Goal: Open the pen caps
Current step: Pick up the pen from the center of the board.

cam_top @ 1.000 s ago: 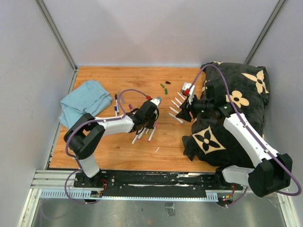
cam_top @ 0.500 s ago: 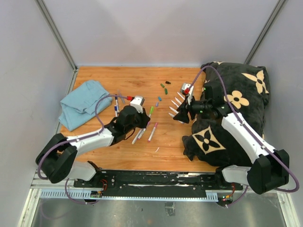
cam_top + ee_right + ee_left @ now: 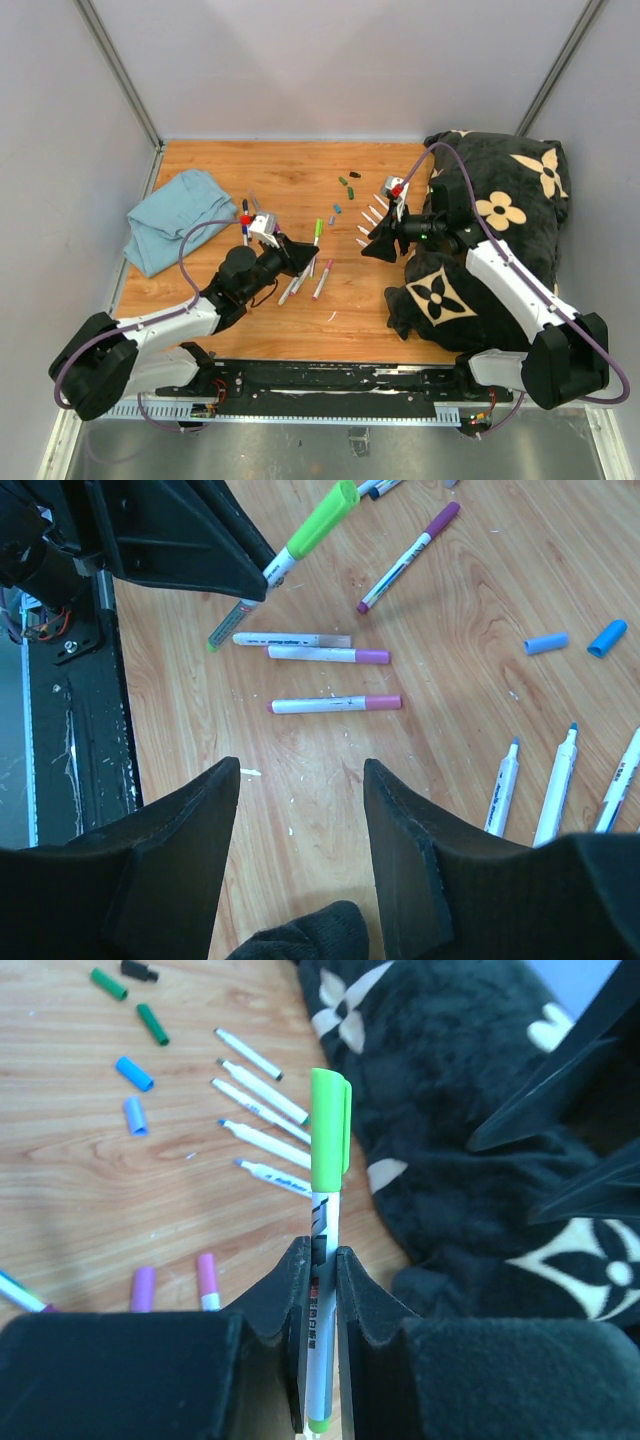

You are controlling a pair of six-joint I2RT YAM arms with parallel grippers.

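Holding the lime-green marker [image 3: 322, 1222] by its white barrel, my left gripper [image 3: 318, 1260] is clamped narrow on it. The lime-green cap [image 3: 330, 1120] sticks out past the fingertips toward the black floral cushion [image 3: 450, 1160]. My right gripper [image 3: 300, 770] hangs at the cushion's near edge, jaws about half spread and empty. The cap lies ahead of those jaws, the marker's long axis slanting across their line. That arm is nearer, I judge.
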